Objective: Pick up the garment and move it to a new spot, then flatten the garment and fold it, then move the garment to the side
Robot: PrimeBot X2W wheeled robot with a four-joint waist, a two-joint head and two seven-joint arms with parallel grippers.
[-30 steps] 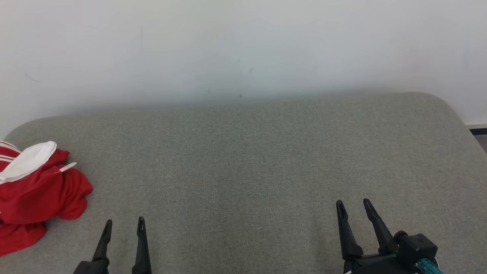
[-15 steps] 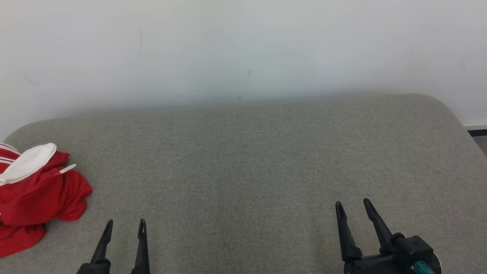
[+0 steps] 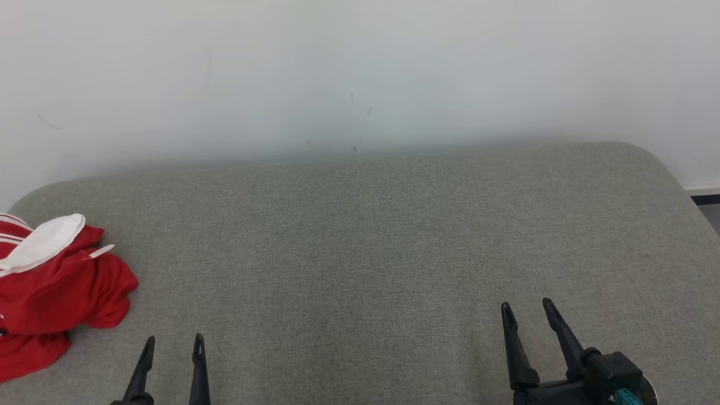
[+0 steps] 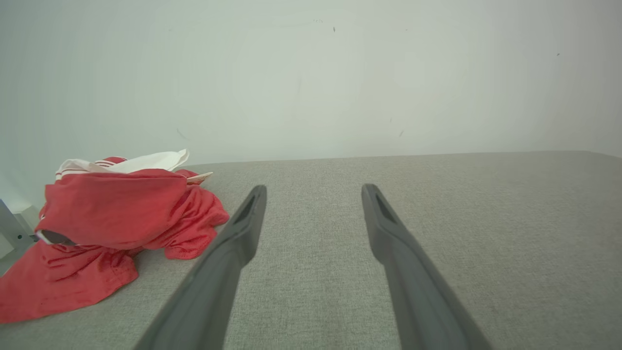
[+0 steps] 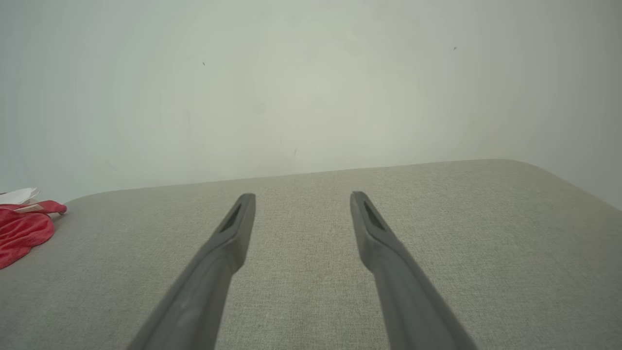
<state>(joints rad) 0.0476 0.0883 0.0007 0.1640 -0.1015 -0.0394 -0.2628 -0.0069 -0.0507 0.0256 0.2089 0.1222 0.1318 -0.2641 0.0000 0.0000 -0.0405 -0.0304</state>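
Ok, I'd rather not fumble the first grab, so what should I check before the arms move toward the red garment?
1. Left gripper open, nothing between its fingers: ok.
2. Right gripper open, empty: ok.
3. Crumpled red garment with white trim lies free on the grey fabric-covered surface, untouched: ok.
4. Whole garment inside the head view: not ok, the left edge cuts it off.
5. Bare surface at centre for a new spot: ok.
6. Clean hem or collar to grasp: cannot tell, it is bunched.
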